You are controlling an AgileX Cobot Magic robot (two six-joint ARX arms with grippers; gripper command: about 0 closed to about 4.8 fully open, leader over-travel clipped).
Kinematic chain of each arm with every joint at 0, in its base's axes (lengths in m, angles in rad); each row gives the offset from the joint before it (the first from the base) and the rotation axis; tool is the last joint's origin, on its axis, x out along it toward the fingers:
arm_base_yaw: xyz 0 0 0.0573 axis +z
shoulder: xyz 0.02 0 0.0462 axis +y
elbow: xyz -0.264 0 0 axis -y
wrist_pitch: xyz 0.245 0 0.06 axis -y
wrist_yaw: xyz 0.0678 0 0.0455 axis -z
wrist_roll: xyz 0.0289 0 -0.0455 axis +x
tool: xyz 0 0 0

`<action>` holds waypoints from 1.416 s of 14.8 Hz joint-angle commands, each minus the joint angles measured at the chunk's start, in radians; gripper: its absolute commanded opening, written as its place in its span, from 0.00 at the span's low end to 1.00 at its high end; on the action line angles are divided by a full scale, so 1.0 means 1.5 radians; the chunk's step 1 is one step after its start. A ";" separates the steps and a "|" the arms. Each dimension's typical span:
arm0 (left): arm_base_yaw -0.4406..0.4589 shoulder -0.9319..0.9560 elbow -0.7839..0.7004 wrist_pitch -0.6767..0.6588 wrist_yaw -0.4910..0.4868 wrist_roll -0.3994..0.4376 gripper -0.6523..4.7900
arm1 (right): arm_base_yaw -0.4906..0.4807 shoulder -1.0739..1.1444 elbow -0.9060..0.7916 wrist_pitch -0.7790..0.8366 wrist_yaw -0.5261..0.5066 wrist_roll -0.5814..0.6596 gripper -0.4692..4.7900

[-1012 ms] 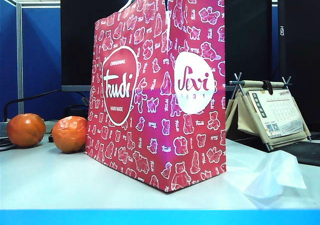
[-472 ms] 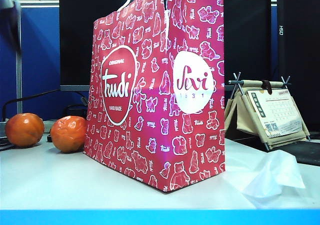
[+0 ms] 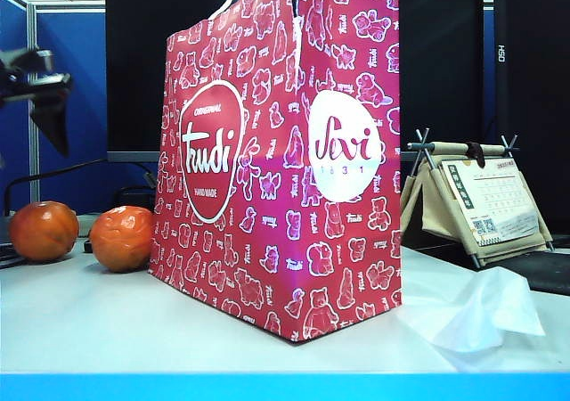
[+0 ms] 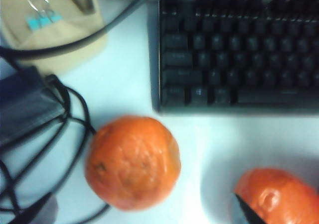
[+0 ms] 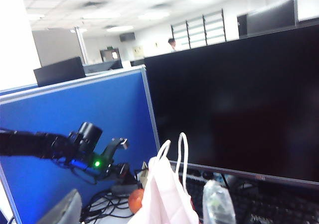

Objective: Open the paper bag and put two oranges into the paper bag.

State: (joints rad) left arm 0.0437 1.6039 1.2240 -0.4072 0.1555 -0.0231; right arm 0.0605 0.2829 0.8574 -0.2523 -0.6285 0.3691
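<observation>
Currently we hang our left gripper (image 3: 40, 94), jaws wide, above both oranges (image 4: 132, 163) for picking; right gripper (image 5: 144, 211), state unclear, nears the bag (image 5: 162, 194).

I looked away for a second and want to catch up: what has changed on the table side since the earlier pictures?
The left arm has swung in at the upper left, and its pincer now hangs open above the two oranges, holding nothing. The oranges, the paper bag and the crumpled white sheet lie as before. The right pincer shows only in its own wrist view, near the bag's white handles.
</observation>
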 commanded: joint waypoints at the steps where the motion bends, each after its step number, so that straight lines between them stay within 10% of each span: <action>1: -0.009 0.066 0.075 -0.060 -0.015 -0.001 1.00 | 0.000 0.015 0.002 0.013 0.001 -0.003 0.67; 21: -0.040 0.208 0.075 -0.028 -0.089 0.033 1.00 | 0.000 0.016 0.004 0.032 0.007 -0.002 0.61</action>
State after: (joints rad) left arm -0.0185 1.9083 1.3437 -0.3660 0.0227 0.0257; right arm 0.0605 0.3050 0.8558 -0.2314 -0.6231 0.3687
